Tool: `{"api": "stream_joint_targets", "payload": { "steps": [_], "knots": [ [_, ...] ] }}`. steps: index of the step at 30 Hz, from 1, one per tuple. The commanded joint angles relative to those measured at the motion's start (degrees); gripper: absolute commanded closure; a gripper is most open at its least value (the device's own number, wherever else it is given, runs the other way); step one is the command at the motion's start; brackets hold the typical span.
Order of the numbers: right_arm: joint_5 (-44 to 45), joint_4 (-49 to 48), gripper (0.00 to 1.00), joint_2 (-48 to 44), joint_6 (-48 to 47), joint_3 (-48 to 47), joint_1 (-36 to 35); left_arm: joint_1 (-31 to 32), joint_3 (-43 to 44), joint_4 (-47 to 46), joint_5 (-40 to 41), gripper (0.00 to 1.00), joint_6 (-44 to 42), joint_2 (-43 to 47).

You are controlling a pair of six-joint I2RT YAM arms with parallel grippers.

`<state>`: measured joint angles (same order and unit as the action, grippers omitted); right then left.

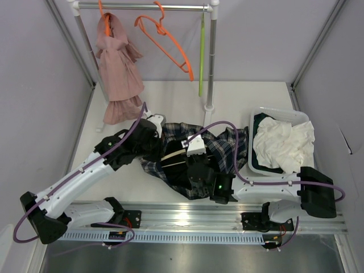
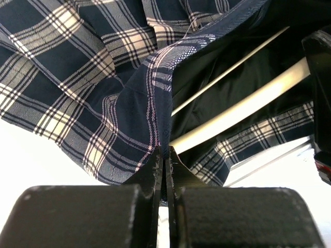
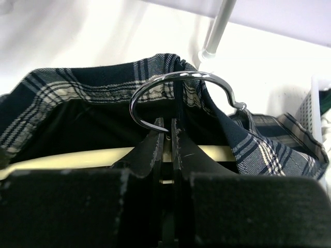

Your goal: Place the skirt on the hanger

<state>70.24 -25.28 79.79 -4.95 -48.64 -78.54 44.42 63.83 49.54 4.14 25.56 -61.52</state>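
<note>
The dark plaid skirt (image 1: 224, 145) lies bunched on the table between both arms. The cream hanger (image 1: 173, 154) is partly inside it, its pale bars showing in the left wrist view (image 2: 243, 106) and in the right wrist view (image 3: 77, 157). Its metal hook (image 3: 176, 82) sticks out over the skirt's waistband (image 3: 93, 85). My left gripper (image 2: 165, 155) is shut on the skirt's waistband edge (image 2: 155, 103). My right gripper (image 3: 168, 126) is shut on the hanger at the base of the hook.
A clothes rail (image 1: 142, 7) at the back holds a pink garment (image 1: 119, 68), an orange hanger (image 1: 168, 45) and a lime-green hanger (image 1: 201, 57). A white basket (image 1: 273, 114) with white cloth (image 1: 284, 142) stands at the right.
</note>
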Motion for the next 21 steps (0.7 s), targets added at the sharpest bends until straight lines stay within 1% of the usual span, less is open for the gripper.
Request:
{"api": "stream_joint_targets", "payload": {
  "steps": [1,2,3,5,6,7,8,9,11,12,15,18,21],
  "knots": [
    [-4.93,2.14,1.00,-4.46,-1.12,-4.09,-1.88,0.05,5.77,-8.58,-3.35,0.94,1.25,0.17],
    [-5.63,3.55,1.00,-5.51,-0.77,-5.05,-1.79,0.05,6.12,-8.76,-3.44,0.91,0.98,0.17],
    [-6.33,5.05,1.00,-7.00,-0.33,-7.06,-1.79,0.05,6.39,-9.19,-3.61,0.83,0.55,0.26],
    [-8.70,8.74,1.00,-8.24,0.20,-8.83,-1.79,0.05,7.09,-9.20,-3.62,0.77,-0.07,0.17],
    [-9.58,10.15,1.00,-8.85,0.64,-10.67,-1.79,0.05,8.83,-9.11,-3.70,0.70,-1.20,0.08],
    [-11.94,12.86,1.00,-10.25,1.69,-11.47,-1.44,0.05,9.37,-9.72,-3.88,0.67,-1.91,0.25],
    [-13.44,14.89,1.00,-10.96,3.00,-12.52,-1.00,0.05,10.25,-10.16,-6.05,0.63,-2.53,0.60],
    [-15.29,19.34,1.00,-11.67,4.32,-13.49,-0.30,0.05,10.95,-10.60,-6.68,0.55,-4.01,1.39],
    [-20.20,22.89,1.00,-13.78,8.35,-16.13,1.98,0.05,11.57,-12.26,-7.92,0.50,-5.25,2.62],
    [-21.45,24.99,1.00,-14.48,8.99,-16.65,2.60,0.05,11.92,-12.53,-8.36,0.45,-6.65,2.98],
    [-23.56,30.00,1.00,-15.36,10.40,-19.20,4.53,0.05,12.63,-13.76,-9.68,0.39,-8.68,4.74],
    [-26.01,32.74,1.00,-15.63,11.71,-20.96,6.38,0.05,13.16,-14.47,-10.91,0.34,-11.05,7.11],
    [-30.40,36.51,1.00,-15.19,14.34,-22.98,9.10,0.05,14.12,-14.82,-13.09,0.32,-14.21,8.95]
  ]
}}
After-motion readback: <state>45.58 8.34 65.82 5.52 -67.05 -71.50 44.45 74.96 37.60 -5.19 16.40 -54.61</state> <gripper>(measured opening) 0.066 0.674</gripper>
